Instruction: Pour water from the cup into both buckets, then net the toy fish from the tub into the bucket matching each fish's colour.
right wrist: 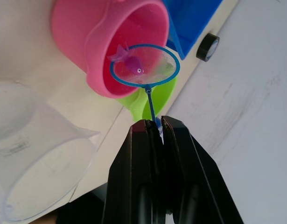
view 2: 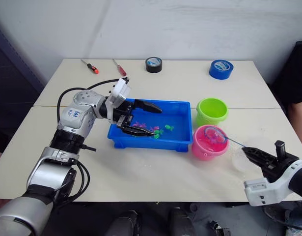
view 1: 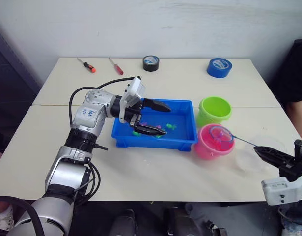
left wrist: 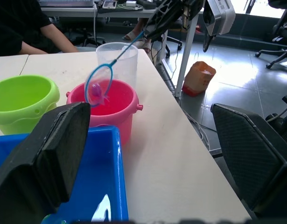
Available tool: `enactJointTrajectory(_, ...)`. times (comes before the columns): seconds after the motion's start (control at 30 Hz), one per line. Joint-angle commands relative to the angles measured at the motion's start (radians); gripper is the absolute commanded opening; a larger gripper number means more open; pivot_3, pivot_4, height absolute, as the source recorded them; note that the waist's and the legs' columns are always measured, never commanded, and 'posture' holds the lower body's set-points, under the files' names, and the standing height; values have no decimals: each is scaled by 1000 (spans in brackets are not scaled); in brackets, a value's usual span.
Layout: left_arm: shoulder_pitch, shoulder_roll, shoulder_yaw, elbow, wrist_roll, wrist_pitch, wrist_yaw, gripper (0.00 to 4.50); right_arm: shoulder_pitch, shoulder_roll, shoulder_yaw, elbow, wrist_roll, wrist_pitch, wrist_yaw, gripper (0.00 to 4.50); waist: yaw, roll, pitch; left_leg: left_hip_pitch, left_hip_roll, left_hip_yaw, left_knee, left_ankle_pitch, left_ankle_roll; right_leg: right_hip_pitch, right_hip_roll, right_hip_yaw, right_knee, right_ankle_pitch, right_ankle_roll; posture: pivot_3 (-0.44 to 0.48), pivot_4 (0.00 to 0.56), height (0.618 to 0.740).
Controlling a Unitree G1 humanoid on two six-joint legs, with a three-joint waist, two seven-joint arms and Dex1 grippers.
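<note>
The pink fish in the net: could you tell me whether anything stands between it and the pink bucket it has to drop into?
Nothing visible does. The right pincer holds the net over the open mouth of the pink bucket, with the pink fish lying in the mesh. Only the mesh itself separates them.

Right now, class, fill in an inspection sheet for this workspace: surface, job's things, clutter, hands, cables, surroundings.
Surface: pale table, seam across it.
Job's things: blue tub holding green and pink toy fish; lime green bucket beside pink bucket; net over the pink bucket with a pink fish in it; clear cup to the right of the pink bucket.
Clutter: two screwdrivers, black tape roll, blue tape roll.
Hands: left hand open over the tub; right hand shut on the net handle.
Cables: black cable on the left arm.
Surroundings: white wall; a person's sleeve at the right.
</note>
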Motion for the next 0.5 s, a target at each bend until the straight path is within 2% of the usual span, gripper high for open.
enactJointTrajectory(0.03,-7,1,19,-26,0,-17,3,4467,-19,-33,-44,10,12,-8,-11,0,1,0,0,0,0,0,0,0,0,0,0,0,0,0,0,0,150,736)
enactJointTrajectory(0.17,-6,-4,18,-26,-1,-19,7,4467,61,-15,12,-20,37,-47,25,0,3,0,0,0,0,1,-1,0,0,0,0,1,-1,0,0,0,150,736)
enactJointTrajectory(0.33,-4,-3,19,-27,-2,-20,7,4467,-28,-4,-37,-18,4,18,-24,0,-1,0,0,1,0,3,0,0,1,0,-1,3,-1,1,2,0,150,736)
enactJointTrajectory(0.5,-6,-2,22,-20,0,-25,10,4467,-23,-19,-17,-11,22,-1,-6,0,1,0,0,4,1,6,-2,0,1,1,1,5,-1,1,2,0,150,736)
